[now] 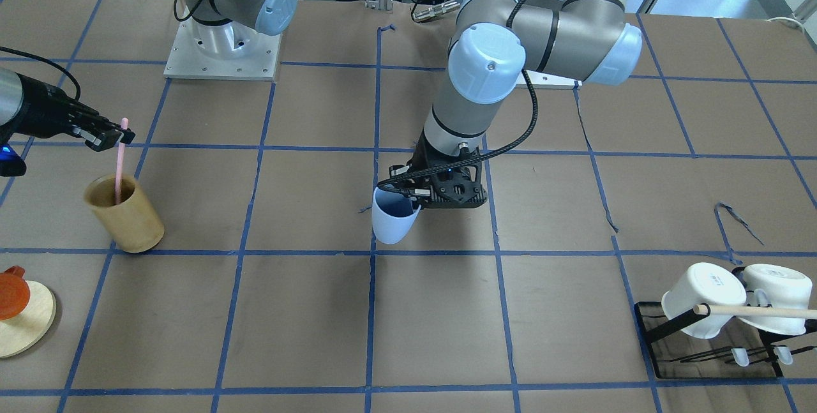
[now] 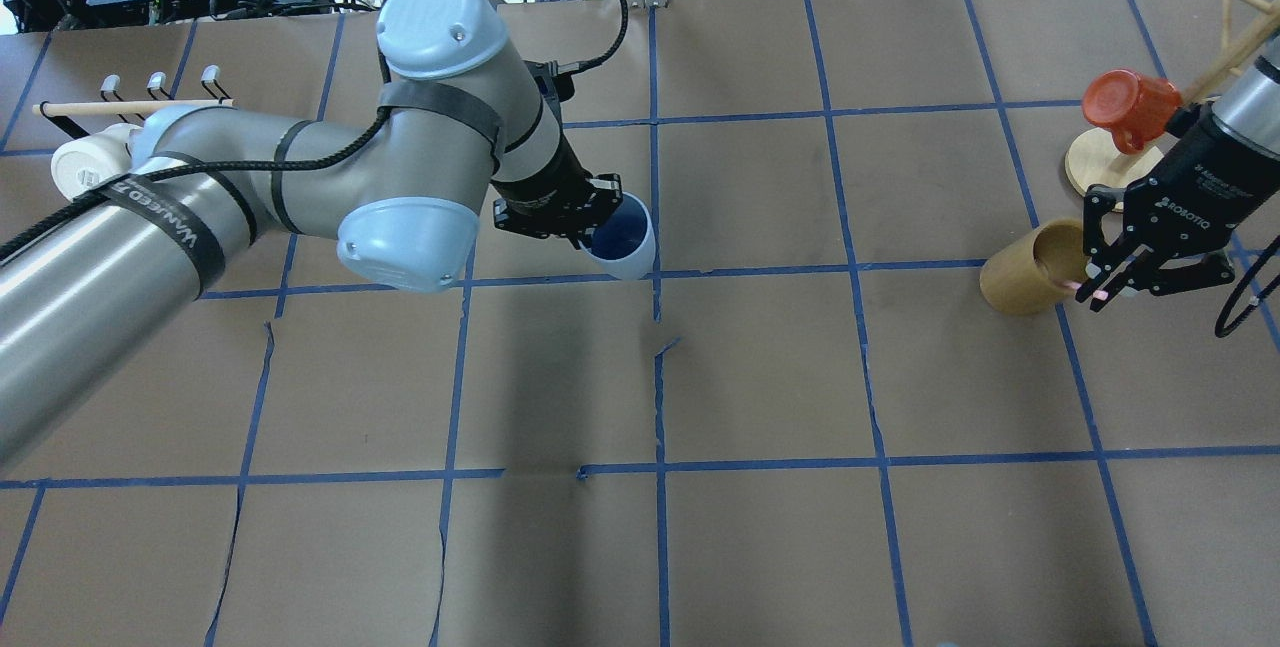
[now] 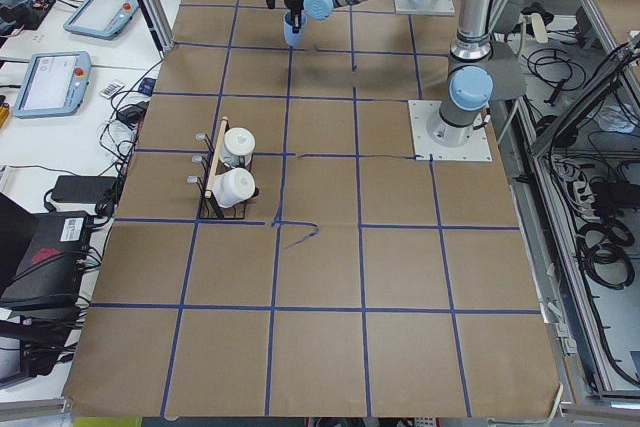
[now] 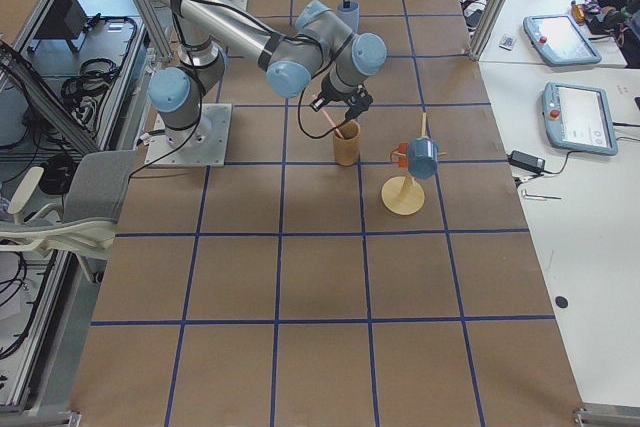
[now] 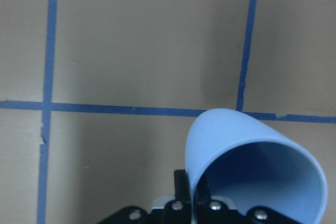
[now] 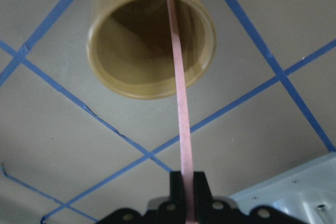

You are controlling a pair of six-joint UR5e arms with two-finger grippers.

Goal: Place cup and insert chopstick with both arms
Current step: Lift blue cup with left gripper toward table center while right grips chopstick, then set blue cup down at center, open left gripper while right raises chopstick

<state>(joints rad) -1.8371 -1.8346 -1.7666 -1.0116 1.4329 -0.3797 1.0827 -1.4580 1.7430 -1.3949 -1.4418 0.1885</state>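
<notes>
The pale blue cup (image 1: 394, 221) hangs tilted near the table's middle, with its dark blue inside showing in the overhead view (image 2: 625, 239). My left gripper (image 1: 415, 195) is shut on the cup's rim; one finger is inside the rim in the left wrist view (image 5: 252, 156). My right gripper (image 1: 112, 135) is shut on the upper part of the pink chopstick (image 1: 120, 164). The chopstick's lower end is inside a tan bamboo cup (image 1: 127, 218). The right wrist view shows the chopstick (image 6: 181, 108) running down into the bamboo cup (image 6: 121, 72).
A black rack (image 1: 651, 323) with two white mugs and a wooden rod (image 1: 759, 312) stands near the table's far edge on my left. An orange mug (image 2: 1128, 107) hangs on a round wooden stand (image 1: 29, 330) beyond the bamboo cup. Blue tape lines cross the brown table.
</notes>
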